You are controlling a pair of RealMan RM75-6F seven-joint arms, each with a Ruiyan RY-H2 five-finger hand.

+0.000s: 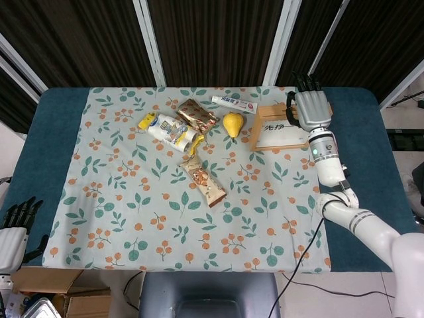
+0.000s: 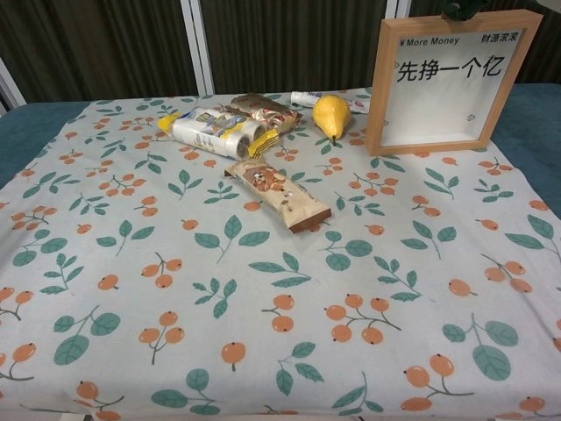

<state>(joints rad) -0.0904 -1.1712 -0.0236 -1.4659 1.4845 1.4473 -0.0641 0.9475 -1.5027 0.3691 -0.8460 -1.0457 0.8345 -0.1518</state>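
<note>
Presently: right hand (image 1: 311, 108), fingers partly curled, rests over the top edge of the upright square wooden frame (image 2: 447, 83); grasp cannot be told. Frame stands on the printed cloth (image 1: 132, 218), beside a smooth yellow pear (image 2: 331, 115). Left hand (image 1: 13, 232) hangs empty, fingers apart.

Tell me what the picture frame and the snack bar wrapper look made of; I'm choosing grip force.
Picture frame: apparently light wood, matte, with visible grain on its thick border; the white face may be paper behind glazing, which I cannot confirm. Snack bar wrapper: looks like thin printed plastic film, glossy, with crimped ends.
</note>
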